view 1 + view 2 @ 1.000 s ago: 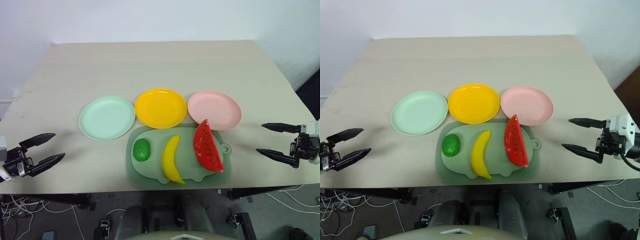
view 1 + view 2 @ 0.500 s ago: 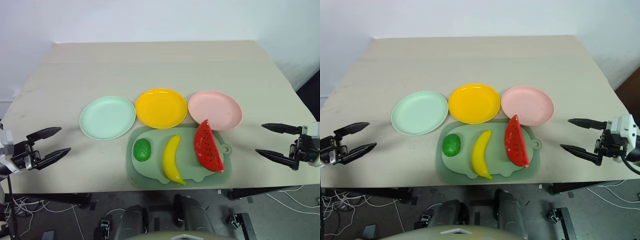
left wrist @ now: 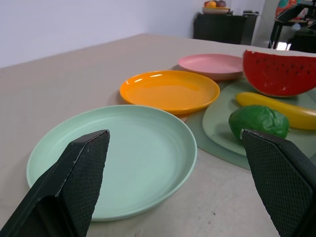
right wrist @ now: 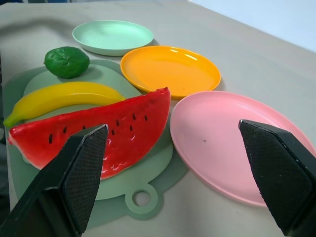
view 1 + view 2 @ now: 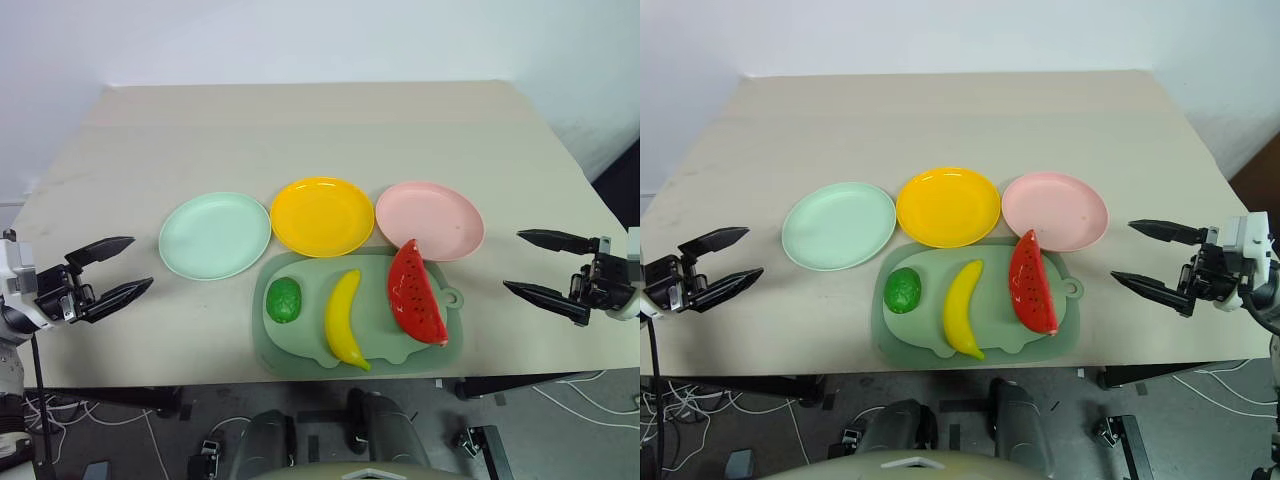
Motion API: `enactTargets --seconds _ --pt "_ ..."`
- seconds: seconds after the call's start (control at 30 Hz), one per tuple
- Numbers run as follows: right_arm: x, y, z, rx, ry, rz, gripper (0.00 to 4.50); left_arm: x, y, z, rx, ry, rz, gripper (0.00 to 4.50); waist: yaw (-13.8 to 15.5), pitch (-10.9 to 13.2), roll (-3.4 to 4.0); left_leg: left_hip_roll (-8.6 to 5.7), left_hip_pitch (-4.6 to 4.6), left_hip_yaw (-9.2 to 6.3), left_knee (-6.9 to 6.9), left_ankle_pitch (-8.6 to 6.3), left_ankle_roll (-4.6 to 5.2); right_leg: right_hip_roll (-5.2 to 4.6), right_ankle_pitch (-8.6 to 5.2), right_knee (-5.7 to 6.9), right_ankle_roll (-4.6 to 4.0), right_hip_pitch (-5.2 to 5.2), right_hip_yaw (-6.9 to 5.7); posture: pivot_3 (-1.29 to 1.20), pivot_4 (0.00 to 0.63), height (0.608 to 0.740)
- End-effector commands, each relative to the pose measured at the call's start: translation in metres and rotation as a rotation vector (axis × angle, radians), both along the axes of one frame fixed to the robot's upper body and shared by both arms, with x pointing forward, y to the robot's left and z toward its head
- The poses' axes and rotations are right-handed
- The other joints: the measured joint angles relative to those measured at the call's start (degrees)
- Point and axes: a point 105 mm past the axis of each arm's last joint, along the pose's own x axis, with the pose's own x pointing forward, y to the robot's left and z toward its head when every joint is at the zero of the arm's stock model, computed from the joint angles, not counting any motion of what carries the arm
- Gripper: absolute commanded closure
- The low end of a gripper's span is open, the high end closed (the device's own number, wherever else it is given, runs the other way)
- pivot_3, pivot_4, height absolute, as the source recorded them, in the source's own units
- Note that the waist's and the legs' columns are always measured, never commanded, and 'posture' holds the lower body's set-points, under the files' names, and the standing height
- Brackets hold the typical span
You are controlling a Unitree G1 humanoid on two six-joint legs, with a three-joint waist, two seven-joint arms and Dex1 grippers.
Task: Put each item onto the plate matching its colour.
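Jaws spread wide, left gripper point(image 5: 128, 268) and right gripper point(image 5: 528, 262) point level toward the mat point(image 5: 300, 345).

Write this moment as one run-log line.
fruit, banana, melon: on mat | plates: bare | left gripper, right gripper: open, holding nothing

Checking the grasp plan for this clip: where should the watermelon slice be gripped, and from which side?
Probably across its two flat red faces, mid-slice. The watermelon slice stands on edge on the green mat, thin and tall, so fingers can straddle it from above. The open right end effector is nearer, and the pink plate lies just beyond the slice.
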Motion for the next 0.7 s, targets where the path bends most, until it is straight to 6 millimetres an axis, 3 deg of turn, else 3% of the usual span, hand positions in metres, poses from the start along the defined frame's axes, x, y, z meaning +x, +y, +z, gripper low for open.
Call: enactTargets --seconds 0.03,0.3,0.57,0.7 --pt "0.004 0.003 0.013 0.009 -0.039 0.005 0.0 0.0 -0.004 0.009 0.001 -0.039 -0.015 0.03 -0.01 0.0 0.0 0.0 0.0 0.0 0.0 0.0 0.0 0.0 0.0 0.0 0.0 0.0 0.0 0.0 0.15 0.736" --pt "0.005 0.03 0.032 -0.013 0.085 0.043 0.0 -0.004 -0.013 -0.01 0.046 0.004 -0.054 0.03 -0.03 0.0 0.0 0.01 -0.01 0.0 0.0 0.01 -0.02 0.0 0.0 0.03 0.0 -0.02 0.0 0.0 0.15 0.736" --pt "0.0 0.067 0.026 -0.033 0.388 0.035 0.0 -0.011 -0.033 -0.027 0.095 0.052 -0.149 0.03 0.08 -0.03 -0.05 0.04 -0.02 -0.2 0.01 0.01 -0.02 -0.07 -0.1 0.01 -0.17 -0.02 0.01 0.0 0.15 0.736" --pt "0.007 0.076 0.017 -0.083 0.502 -0.084 0.0 -0.012 -0.044 -0.029 0.094 0.048 -0.164 0.03 0.05 -0.04 -0.06 0.05 -0.05 -0.23 0.01 0.01 -0.01 -0.09 -0.1 0.0 -0.17 -0.05 0.02 0.0 0.15 0.736"
